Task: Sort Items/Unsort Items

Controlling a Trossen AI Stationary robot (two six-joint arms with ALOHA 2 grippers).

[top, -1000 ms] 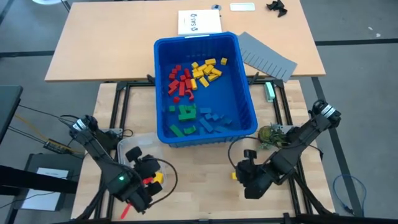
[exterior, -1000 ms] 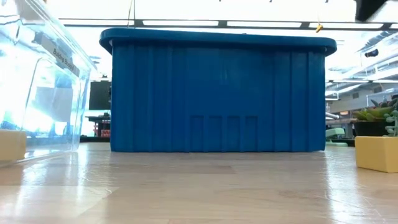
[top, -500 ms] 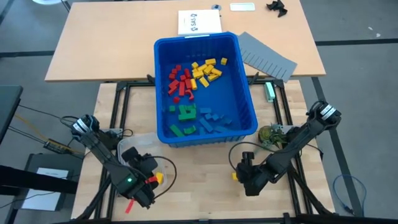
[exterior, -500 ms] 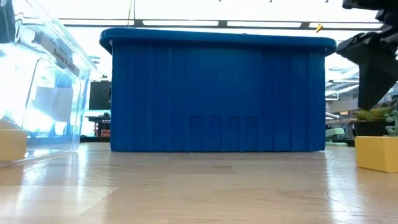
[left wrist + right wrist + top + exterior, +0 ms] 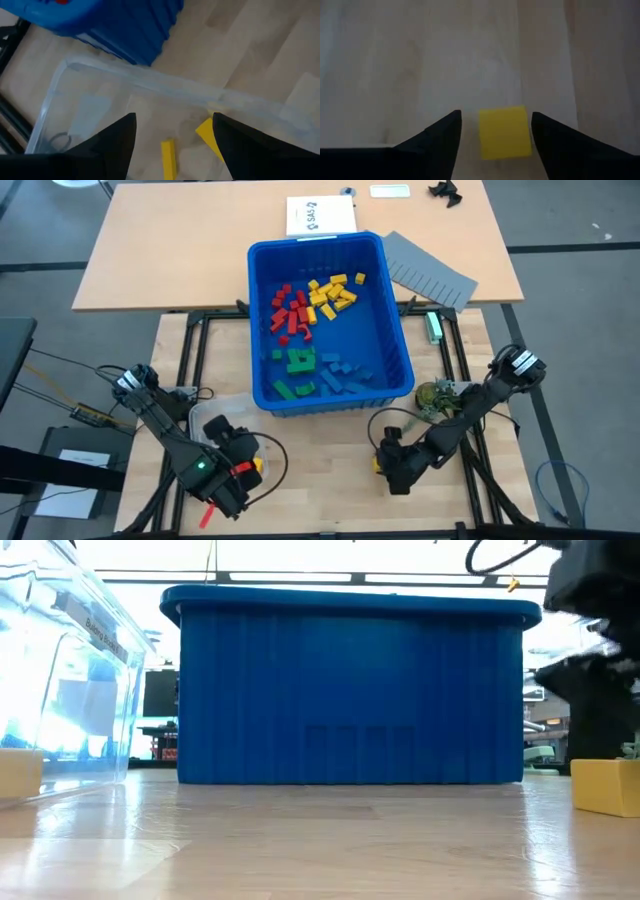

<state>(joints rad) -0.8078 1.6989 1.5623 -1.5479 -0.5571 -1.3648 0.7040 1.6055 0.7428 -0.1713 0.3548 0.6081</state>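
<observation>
Blocks (image 5: 309, 302) mostly sit colour-grouped in bin (image 5: 392, 330). Right gripper (image 5: 492, 142), fingers apart, straddles yellow block (image 5: 503, 132) on surface; left gripper (image 5: 172, 142), apart, over clear tub (image 5: 150, 85) w/ few yellows. Prob. early unsorting.

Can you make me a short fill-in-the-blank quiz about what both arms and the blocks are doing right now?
1. The right end effector is open around a ____ block on the table.
2. The left end effector is open over a clear ____.
3. In the blue bin, the red blocks lie beside the ____ ones.

Missing words: yellow; container; yellow
</observation>
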